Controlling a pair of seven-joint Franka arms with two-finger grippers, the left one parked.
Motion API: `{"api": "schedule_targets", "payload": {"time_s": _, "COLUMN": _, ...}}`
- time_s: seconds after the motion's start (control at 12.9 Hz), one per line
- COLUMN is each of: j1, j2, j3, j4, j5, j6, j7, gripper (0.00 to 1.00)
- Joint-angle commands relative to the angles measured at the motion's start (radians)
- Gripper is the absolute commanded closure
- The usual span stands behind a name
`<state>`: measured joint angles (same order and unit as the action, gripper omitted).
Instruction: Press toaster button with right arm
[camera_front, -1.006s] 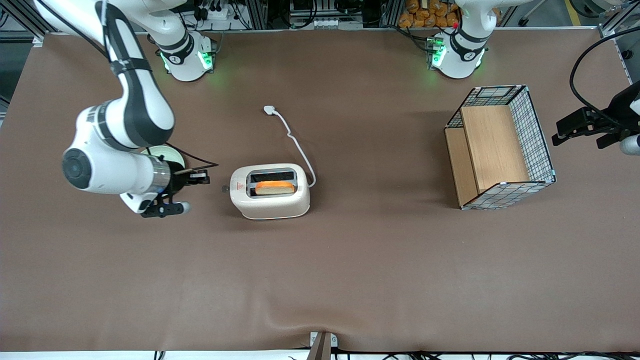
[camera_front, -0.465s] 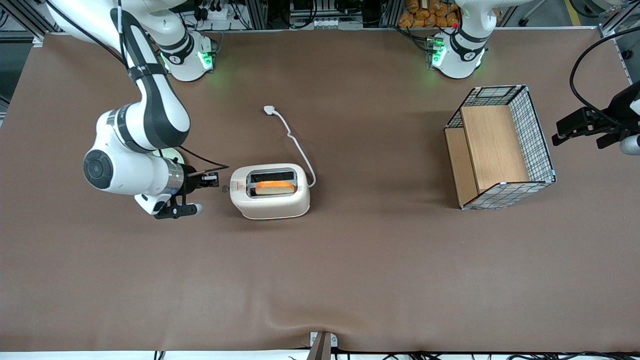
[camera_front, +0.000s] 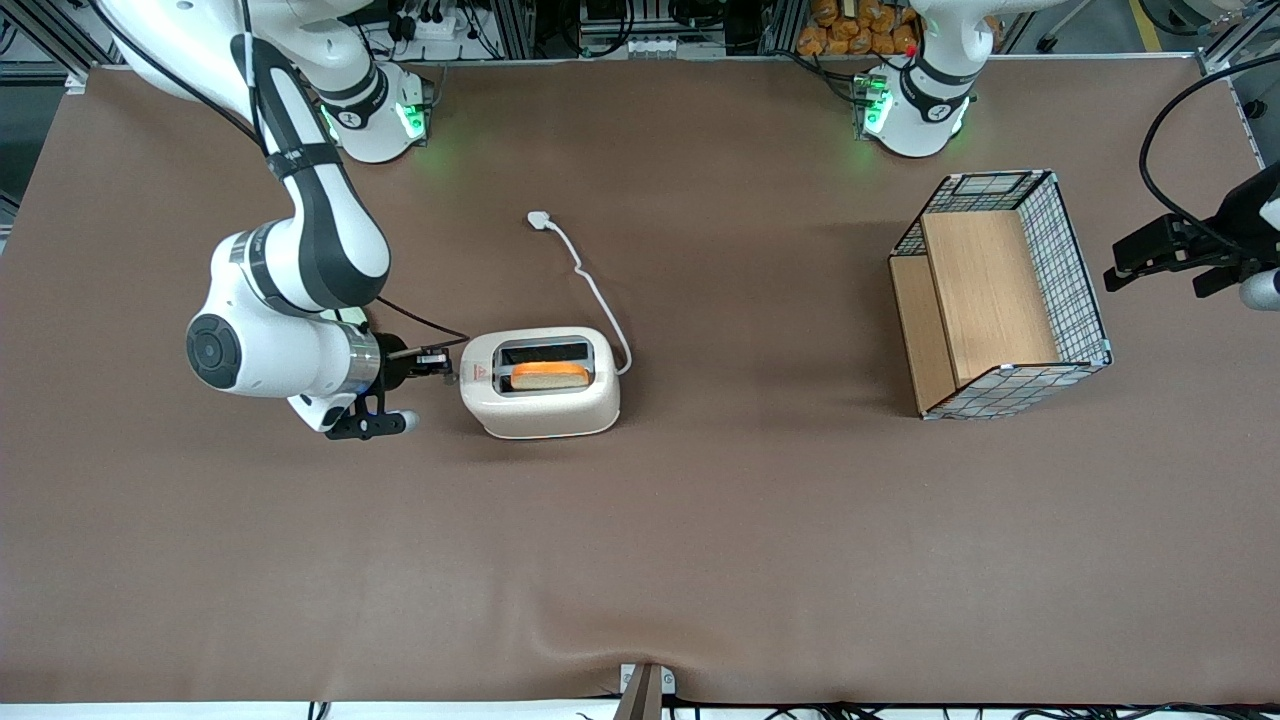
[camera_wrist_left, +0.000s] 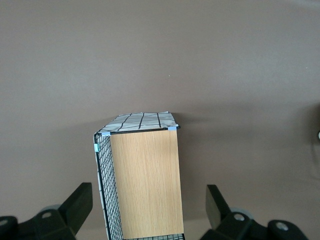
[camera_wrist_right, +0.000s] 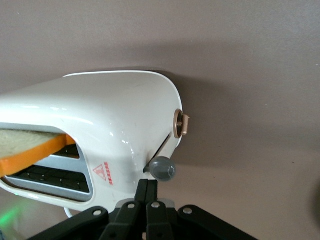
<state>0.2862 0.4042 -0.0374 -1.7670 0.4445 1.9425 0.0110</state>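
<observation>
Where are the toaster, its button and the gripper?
toaster (camera_front: 545, 405), front view, its white side wall.
button (camera_wrist_right: 162, 169), right wrist view, the grey knob's round face.
gripper (camera_wrist_right: 146, 192), right wrist view, where its shut fingertips meet, just under the knob.

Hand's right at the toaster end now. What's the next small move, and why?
Probably push the shut hand down on the grey toaster button. In the right wrist view its tips sit right against the knob at the toaster's short end, and the bread slice rides high in its slot.
</observation>
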Motion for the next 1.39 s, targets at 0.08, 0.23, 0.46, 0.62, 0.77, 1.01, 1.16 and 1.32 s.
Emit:
{"api": "schedule_targets", "payload": {"time_s": 0.08, "j1": -0.041, "j2": 0.022, "j3": -0.001, "j4": -0.006, "j5": 0.091, "j6": 0.004, "j7": -0.074, "gripper": 1.00}}
{"api": "schedule_targets", "payload": {"time_s": 0.23, "j1": -0.054, "j2": 0.031, "j3": -0.001, "j4": -0.011, "j5": 0.117, "j6": 0.004, "j7": -0.100, "gripper": 1.00}}
{"api": "schedule_targets", "payload": {"time_s": 0.46, "j1": -0.059, "j2": 0.050, "j3": -0.002, "j4": -0.026, "j5": 0.189, "j6": 0.010, "j7": -0.143, "gripper": 1.00}}
{"api": "schedule_targets", "payload": {"time_s": 0.62, "j1": -0.077, "j2": 0.062, "j3": -0.001, "j4": -0.026, "j5": 0.213, "j6": 0.009, "j7": -0.173, "gripper": 1.00}}
{"api": "schedule_targets", "payload": {"time_s": 0.77, "j1": -0.085, "j2": 0.070, "j3": -0.002, "j4": -0.026, "j5": 0.227, "j6": 0.006, "j7": -0.209, "gripper": 1.00}}
{"api": "schedule_targets", "payload": {"time_s": 1.01, "j1": -0.088, "j2": 0.076, "j3": -0.001, "j4": -0.028, "j5": 0.232, "j6": 0.006, "j7": -0.212, "gripper": 1.00}}
{"api": "schedule_targets", "payload": {"time_s": 1.16, "j1": -0.091, "j2": 0.081, "j3": -0.001, "j4": -0.034, "j5": 0.247, "j6": 0.007, "j7": -0.215, "gripper": 1.00}}
{"api": "schedule_targets", "payload": {"time_s": 1.32, "j1": -0.104, "j2": 0.100, "j3": -0.001, "j4": -0.046, "j5": 0.299, "j6": 0.007, "j7": -0.271, "gripper": 1.00}}
